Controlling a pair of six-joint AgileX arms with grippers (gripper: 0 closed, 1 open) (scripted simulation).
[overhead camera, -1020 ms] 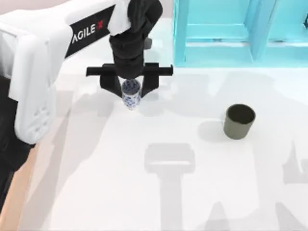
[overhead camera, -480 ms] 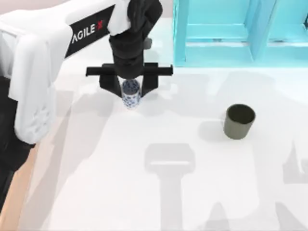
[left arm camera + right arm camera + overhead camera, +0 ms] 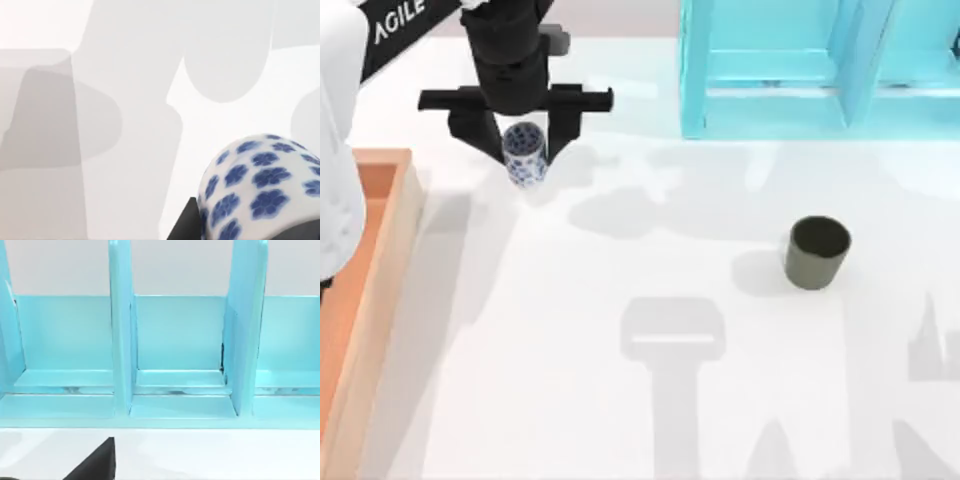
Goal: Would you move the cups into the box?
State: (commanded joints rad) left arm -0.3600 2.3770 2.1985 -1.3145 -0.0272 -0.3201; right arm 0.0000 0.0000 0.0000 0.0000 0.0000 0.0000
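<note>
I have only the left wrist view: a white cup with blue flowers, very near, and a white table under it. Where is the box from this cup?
Observer: In the top view the box lies at the table's left edge. The left pincer, shut on the blue-patterned cup, is to the right of the box and not yet over it.
Operator: And the second cup, where is it?
Observer: The olive-grey cup stands upright on the table's right part, with nothing touching it.
Operator: Is there something near my pincer to avoid?
Observer: A turquoise shelf unit stands at the table's far edge, to the right of the left pincer and apart from it.
</note>
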